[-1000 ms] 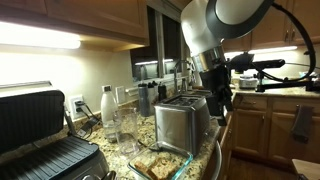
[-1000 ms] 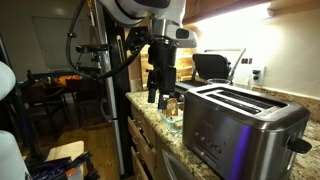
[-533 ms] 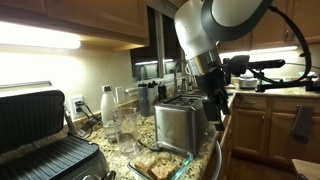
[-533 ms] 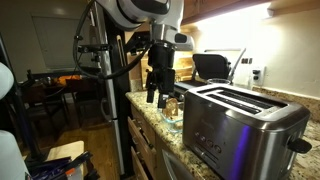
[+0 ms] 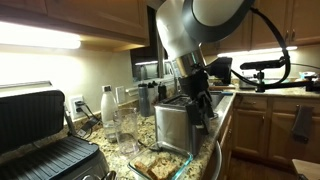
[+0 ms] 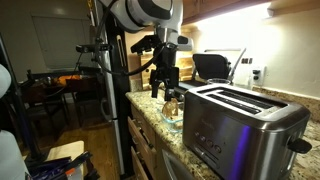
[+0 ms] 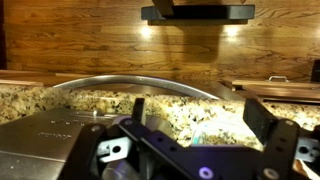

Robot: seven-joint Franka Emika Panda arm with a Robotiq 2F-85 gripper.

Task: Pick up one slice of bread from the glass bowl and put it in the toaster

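As nothing sits between my fingers, I'd call this step zero: the pick is not made. My pincer [image 5: 207, 103] hangs at about toaster-top height, just beside the toaster [image 5: 178, 125] on its counter-edge side and not touching it.

Wrist view: jaws stand wide apart and empty. Past them I see speckled counter and wood, plus a steel corner of the toaster low to one side. A bit of bread in that view.

Where the goods are:
- Bread [image 5: 160, 166]: several slices, one propped at a tilt, all in the glass bowl [image 5: 134, 160].
- The bowl is down on the counter, lower than my pincer. In an exterior view it reads as just off one end of the toaster, close to me. I can't fix the true offset from these angles.
- Slots [image 6: 232, 95] on the toaster top look empty.
- Drinking glasses [image 5: 125, 125] and the big grill [image 5: 40, 135] stand farther off than the bowl, off the same end of the toaster. Not my concern unless I swing wide.

Status, my read:
- Done: nothing that counts. No slice lifted, none in the toaster.
- Left: everything. Cross to the bowl, drop in, close on one slice, lift clear of the rim, come back over a slot, let go.

Likely trouble:
- The slices are in a shallow dish, one propped at a tilt, so I may pinch two or just skid one along the glass.
- The slot is narrow, so the slice has to go in edge-down.
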